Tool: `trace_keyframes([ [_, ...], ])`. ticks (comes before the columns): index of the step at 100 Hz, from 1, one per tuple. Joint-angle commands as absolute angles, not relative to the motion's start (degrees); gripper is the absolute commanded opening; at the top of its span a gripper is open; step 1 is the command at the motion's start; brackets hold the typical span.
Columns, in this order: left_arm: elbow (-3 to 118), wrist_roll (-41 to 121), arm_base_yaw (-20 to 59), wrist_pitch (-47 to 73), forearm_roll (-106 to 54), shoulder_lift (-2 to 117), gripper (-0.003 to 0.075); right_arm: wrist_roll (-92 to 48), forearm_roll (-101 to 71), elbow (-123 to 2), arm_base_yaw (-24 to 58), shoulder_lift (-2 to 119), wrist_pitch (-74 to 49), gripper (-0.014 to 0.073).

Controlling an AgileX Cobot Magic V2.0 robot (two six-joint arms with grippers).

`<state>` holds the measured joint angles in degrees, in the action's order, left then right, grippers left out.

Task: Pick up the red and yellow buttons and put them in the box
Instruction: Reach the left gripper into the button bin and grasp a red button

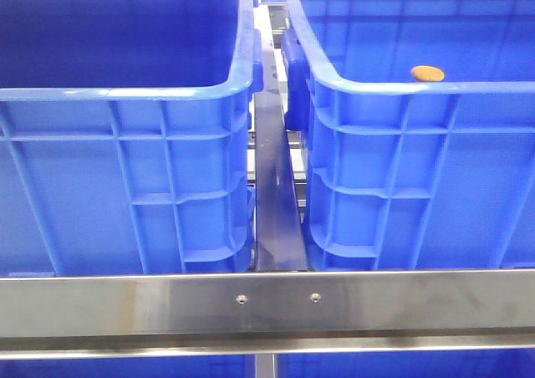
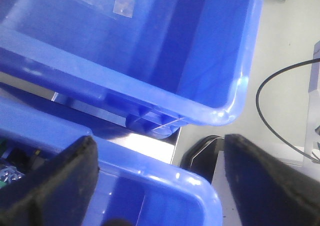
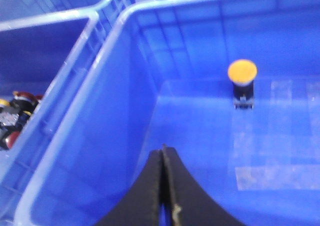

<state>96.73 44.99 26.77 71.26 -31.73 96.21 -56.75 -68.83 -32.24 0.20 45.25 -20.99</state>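
Two blue crates are standing side by side behind a steel rail (image 1: pixel 267 304); in the front view the box (image 1: pixel 468 89) is sitting at 3 o'clock, the second crate (image 1: pixel 125 89) at 9 o'clock; the yellow button (image 1: pixel 428 74) is resting inside the box, toward 1 o'clock. The right end effector (image 3: pixel 162 186) is hovering over the box interior, fingers pressed together, gripping nothing; the left end effector (image 2: pixel 160 186) is hanging spread wide, holding nothing, above the crate rims.
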Motion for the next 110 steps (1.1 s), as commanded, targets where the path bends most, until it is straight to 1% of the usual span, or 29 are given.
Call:
trace_keyframes([
  [1,98.65,44.54,27.11,72.46,-33.41,93.41,0.0502,-57.21,-70.64,-33.69,0.16,44.26,-20.5,-0.0069],
  [20,98.65,40.45,24.48,70.79,-29.34,93.41,0.0502,-57.21,-70.64,-33.69,0.16,44.26,-21.03,-0.0069],
  [40,98.65,32.25,18.05,67.09,-27.7,93.41,0.0502,-57.21,-70.64,-33.69,0.16,44.26,-21.2,-0.0069],
  [58,98.65,22.43,14.02,65.91,-19.22,93.41,0.0502,-57.21,-70.64,-33.69,0.16,44.26,-21.3,-0.0069],
  [87,98.65,-1.36,13.88,64.56,3.04,94.02,0.0502,-57.21,-70.64,-33.69,0.16,44.26,-21.57,-0.0069],
  [102,98.65,-11.16,13.88,66.19,9.91,96.04,0.0502,-57.21,-70.64,-33.69,0.16,44.26,-21.57,-0.0069],
  [110,98.65,-12.73,13.88,66.77,11.13,97.6,0.0502,-57.21,-70.64,-33.69,0.16,44.26,-21.57,-0.0069],
])
